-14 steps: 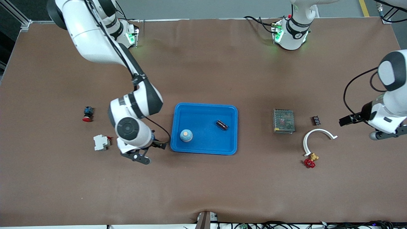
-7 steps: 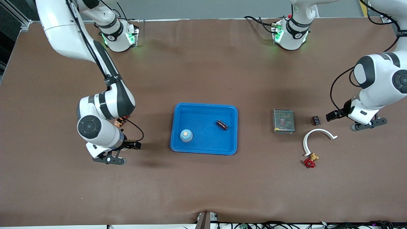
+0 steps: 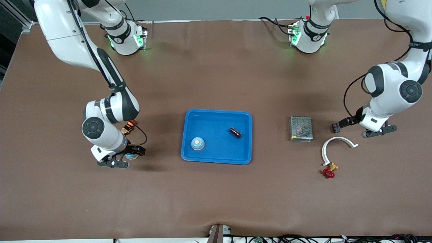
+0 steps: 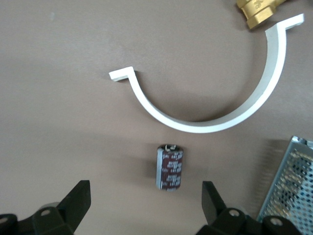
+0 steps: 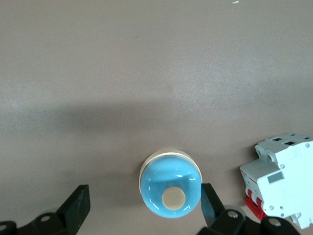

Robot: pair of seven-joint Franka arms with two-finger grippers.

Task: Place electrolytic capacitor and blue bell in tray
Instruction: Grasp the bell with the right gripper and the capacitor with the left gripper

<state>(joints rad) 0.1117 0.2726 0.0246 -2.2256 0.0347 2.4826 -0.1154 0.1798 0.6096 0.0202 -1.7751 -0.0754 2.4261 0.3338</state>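
- The tray (image 3: 218, 111) sits mid-table, its long sides running across the table from one arm's side to the other.
- 2 task things lie in it. The tray bell (image 3: 197, 143) stands dome-up near the corner closest to the camera and the right arm's end, its tan button facing up.
- The tray capacitor (image 3: 235, 132) lies on its side. Its long axis is diagonal: 1 end points toward the bases and the right arm's end, the other toward the camera and the left arm's end.
- The right gripper (image 5: 143, 208) hangs over a second bell (image 5: 171, 190), claw spread wide with 1 finger on each side and not touching it. This bell stands upright on the table, just beside a white circuit breaker (image 5: 279, 181).
- The left gripper (image 4: 145, 203) has its claw apart over a second capacitor (image 4: 169, 168). It lies flat on the table, with its long axis crosswise to the line between the fingers.
- 1 end points at the white curved bracket (image 4: 205, 125). The mesh box (image 4: 288, 191) lies near it, and the brass valve (image 4: 259, 10) touches the bracket's tip.
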